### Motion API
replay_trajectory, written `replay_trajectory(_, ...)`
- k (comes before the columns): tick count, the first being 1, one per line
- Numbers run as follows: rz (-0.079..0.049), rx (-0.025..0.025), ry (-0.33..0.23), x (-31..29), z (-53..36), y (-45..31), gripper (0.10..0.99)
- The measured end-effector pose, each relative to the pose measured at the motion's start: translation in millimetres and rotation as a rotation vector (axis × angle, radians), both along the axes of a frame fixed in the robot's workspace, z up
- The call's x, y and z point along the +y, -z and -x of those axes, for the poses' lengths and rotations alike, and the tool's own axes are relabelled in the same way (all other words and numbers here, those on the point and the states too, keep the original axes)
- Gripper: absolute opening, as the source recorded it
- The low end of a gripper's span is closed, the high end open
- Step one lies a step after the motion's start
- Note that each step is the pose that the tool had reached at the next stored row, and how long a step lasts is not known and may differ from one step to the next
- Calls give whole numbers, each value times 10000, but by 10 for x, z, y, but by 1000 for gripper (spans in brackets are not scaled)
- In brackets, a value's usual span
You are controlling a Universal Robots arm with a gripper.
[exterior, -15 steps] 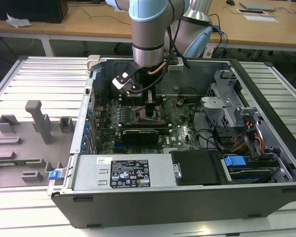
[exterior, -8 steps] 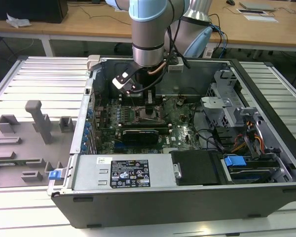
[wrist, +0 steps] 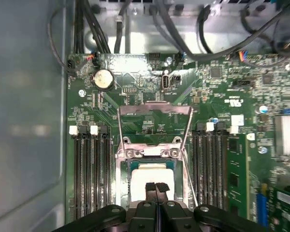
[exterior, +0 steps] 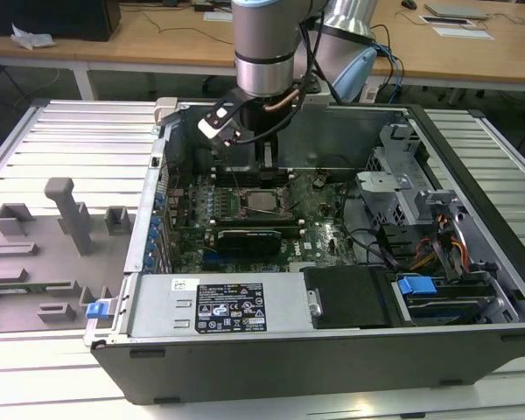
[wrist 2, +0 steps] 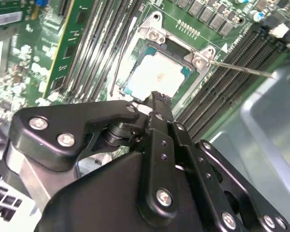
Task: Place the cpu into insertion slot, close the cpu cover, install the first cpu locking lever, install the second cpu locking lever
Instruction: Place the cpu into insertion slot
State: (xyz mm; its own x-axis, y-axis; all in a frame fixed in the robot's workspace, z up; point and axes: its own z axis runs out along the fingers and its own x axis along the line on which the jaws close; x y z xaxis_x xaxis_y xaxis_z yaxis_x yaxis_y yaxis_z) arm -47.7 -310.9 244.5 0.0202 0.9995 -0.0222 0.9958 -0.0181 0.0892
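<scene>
— Where does the cpu (wrist: 152, 173) sit?

— Flat in the insertion slot (wrist 2: 176, 48), pale top up; in both wrist views it lies uncovered; that silver frame around it is the socket's own, and the cpu cover still stands open.

— And the levers?

— Neither looks latched; in the second wrist view a thin lever rod (wrist 2: 241, 70) juts free above the memory slots (wrist 2: 232, 84); in the first wrist view a wire bar (wrist: 154, 109) stands across the green motherboard (wrist: 135, 82) beyond the socket.

— The gripper?

— The gripper (wrist: 157, 187) hangs right over the cpu; its two fingertips are pressed together with nothing between them; whether they touch the chip I cannot make out.

— Which step, then?

— Placing looks done, I'd judge; the cover is still open; the work stands between placing the cpu and closing the cover.

— What does lever work call for?

— Closed tips used as a pusher; they must catch a thin, springy wire and hook it under its catch; memory slots lie just beside the socket on both sides, so a slip has little room; the rod could spring back.
</scene>
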Motion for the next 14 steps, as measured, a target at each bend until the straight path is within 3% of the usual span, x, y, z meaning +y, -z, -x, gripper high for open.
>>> replay_trajectory(4, 50, -22, 0, 0, 0, -157, 106)
replay_trajectory(8, 74, -23, 1, 0, 0, -178, 106)
replay_trajectory(10, 68, 205, 1, 0, -3, -178, 106)
replay_trajectory(14, 66, 211, 0, 0, -4, -178, 106)
